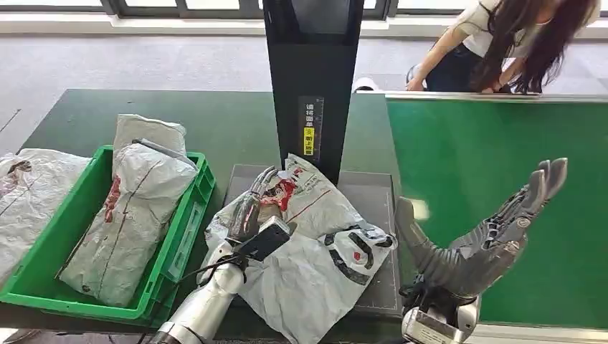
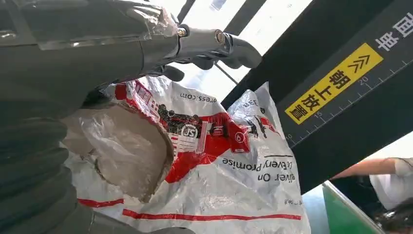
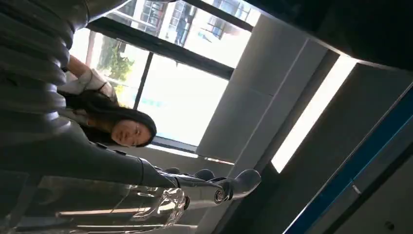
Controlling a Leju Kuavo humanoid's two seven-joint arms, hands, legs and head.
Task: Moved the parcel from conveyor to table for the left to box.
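Parcel (image 1: pixel 315 244) lies crumpled on the grey scale pad (image 1: pixel 373 197) of the dark counter (image 1: pixel 215 122), off the green conveyor (image 1: pixel 495 179), so the transfer looks done; boxing into the green crate (image 1: pixel 188 222) remains; left hand (image 1: pixel 247 211) rests on it, fingers spread; right hand (image 1: pixel 495 229) is raised, spread, holding nothing; a person (image 1: pixel 502 43) bends beyond, windows behind.

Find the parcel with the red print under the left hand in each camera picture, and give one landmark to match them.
Head view: the parcel lies low in the middle, on the grey plate before the black post, under the left hand.
Left wrist view: the parcel spreads across the middle, beside the hand.
Right wrist view: not in it.
Shared landmark: the black post's yellow label.
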